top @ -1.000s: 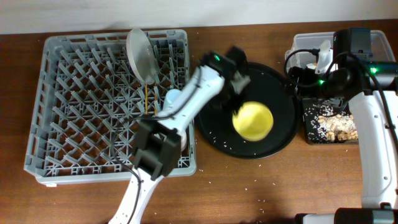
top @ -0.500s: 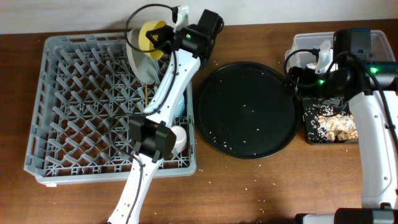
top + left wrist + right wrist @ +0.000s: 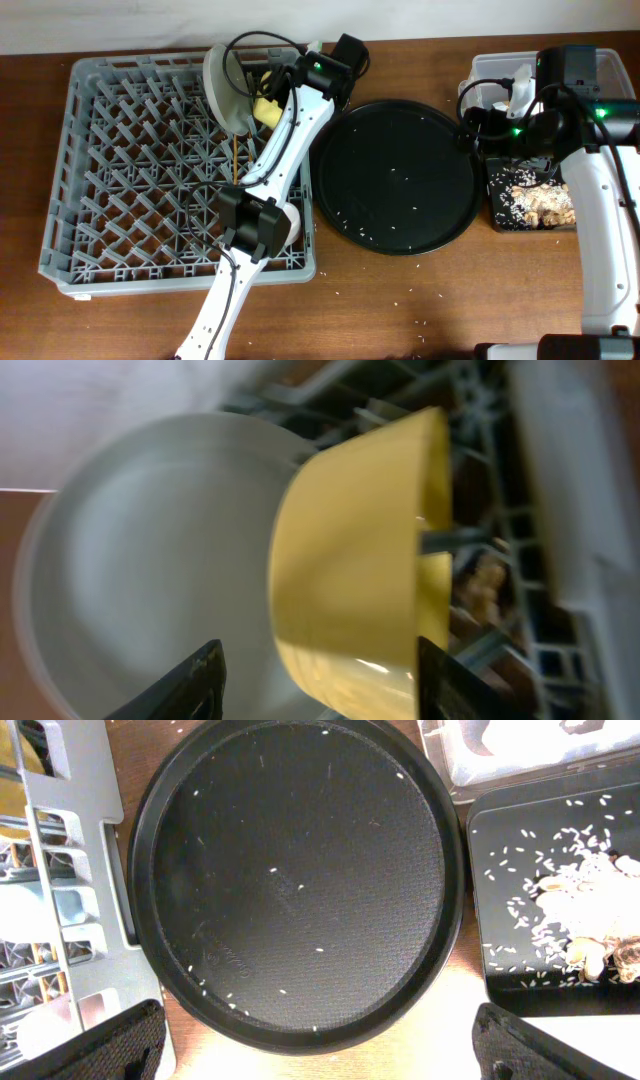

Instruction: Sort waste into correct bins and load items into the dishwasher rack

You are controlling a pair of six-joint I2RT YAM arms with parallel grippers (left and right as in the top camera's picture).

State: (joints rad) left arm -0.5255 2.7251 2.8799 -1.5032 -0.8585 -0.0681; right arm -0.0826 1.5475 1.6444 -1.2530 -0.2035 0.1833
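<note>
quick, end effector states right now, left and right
left end effector: straddles the yellow bowl, cannot tell if gripping
right end effector: open, holding nothing

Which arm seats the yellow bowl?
Left. The left gripper is at the yellow bowl at the dishwasher rack beside the plate; the right gripper hangs open beyond the round black tray.

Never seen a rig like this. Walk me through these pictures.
Two robot arms work at a wooden table. One camera looks down from above; one sits on each wrist. On the table: a large grey plastic rack, a round black tray, a clear plastic tub and a shallow black rectangular tray of food scraps. The left gripper stands open around a small yellow bowl, beside a grey-white plate standing in the rack. The right gripper hangs open and empty by the round tray.
</note>
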